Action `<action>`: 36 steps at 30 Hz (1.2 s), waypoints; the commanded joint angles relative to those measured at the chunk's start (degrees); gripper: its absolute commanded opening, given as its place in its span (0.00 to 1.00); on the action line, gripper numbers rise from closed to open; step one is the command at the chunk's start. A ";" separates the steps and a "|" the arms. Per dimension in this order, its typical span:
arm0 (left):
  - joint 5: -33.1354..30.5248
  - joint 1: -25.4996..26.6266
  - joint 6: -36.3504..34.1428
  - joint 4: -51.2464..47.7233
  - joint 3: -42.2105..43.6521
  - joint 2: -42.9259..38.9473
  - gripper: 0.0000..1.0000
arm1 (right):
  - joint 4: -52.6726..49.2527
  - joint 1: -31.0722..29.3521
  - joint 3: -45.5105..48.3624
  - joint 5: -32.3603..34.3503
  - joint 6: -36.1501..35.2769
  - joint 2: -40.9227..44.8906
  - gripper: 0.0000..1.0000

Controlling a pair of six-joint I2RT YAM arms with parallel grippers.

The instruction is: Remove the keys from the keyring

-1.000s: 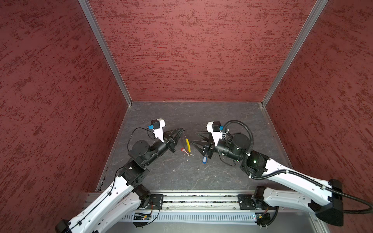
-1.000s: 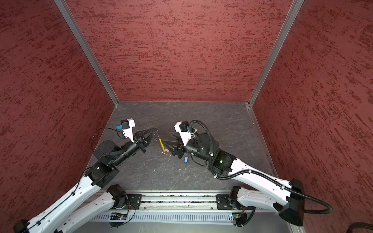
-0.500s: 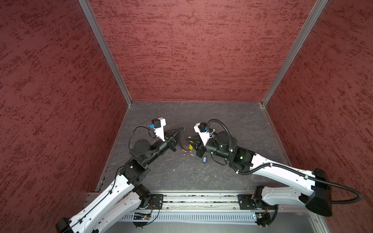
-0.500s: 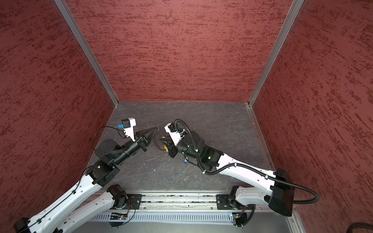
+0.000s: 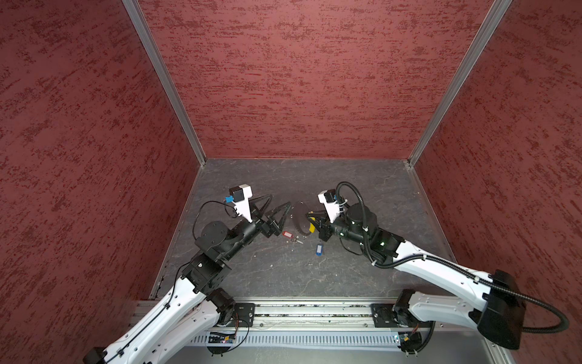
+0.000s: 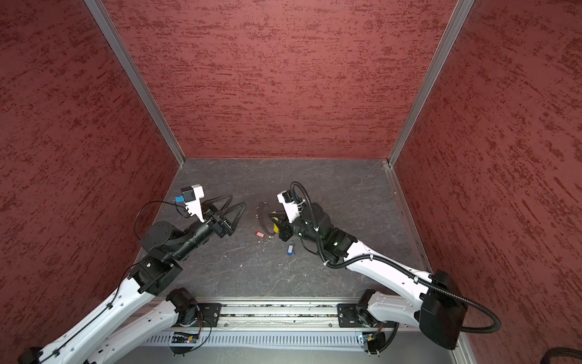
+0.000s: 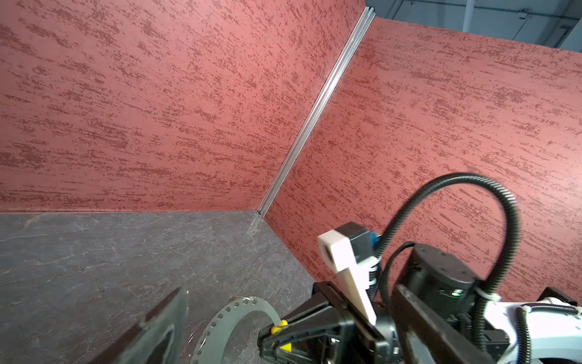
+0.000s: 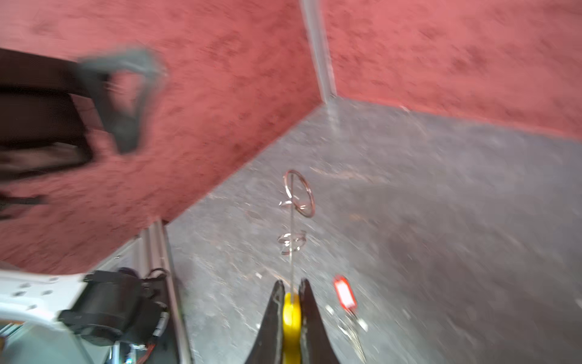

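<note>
I see left claw (image 5: pixel 280 201) wide | right claw (image 8: pixel 291 283) pinching yellow part of keyring (image 8: pixel 291 315) | red key (image 5: pixel 287 234), blue key (image 5: pixel 319 248) on surface (image 5: pixel 283 274), mid-frame

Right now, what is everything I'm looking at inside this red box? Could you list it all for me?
keyring: one, silvery with a yellow segment, clamped in the right gripper
small rings: a few, silvery, threaded on the keyring
red-tagged key: one, red tag with a silvery key, on the floor between the grippers
blue tag: one, blue, on the floor near the right gripper; its key is too small to make out
floor: one, dark grey
walls: three, speckled red, around the floor
left gripper: one, black, open and empty
right gripper: one, black, shut on the yellow segment
arms: two, white and black, reaching in from the near edge
</note>
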State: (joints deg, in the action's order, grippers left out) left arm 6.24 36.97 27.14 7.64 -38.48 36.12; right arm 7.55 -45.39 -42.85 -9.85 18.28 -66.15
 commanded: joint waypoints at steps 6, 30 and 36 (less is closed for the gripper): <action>-1.41 0.03 -0.83 -0.17 1.56 -1.69 0.99 | 7.32 18.11 18.87 -3.58 15.09 4.97 0.00; -1.94 -0.67 -0.58 -1.39 2.00 0.08 0.99 | 0.34 25.49 20.58 9.32 19.66 0.98 0.76; -7.16 -1.37 -2.42 -1.75 1.30 2.02 0.99 | -4.31 24.21 16.53 12.14 17.22 10.67 0.99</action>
State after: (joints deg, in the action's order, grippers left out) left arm 2.66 36.23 26.46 6.70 -37.28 37.32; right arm 5.50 -20.62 -22.83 -1.48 36.64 -58.52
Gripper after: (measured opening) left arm 0.994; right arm 0.988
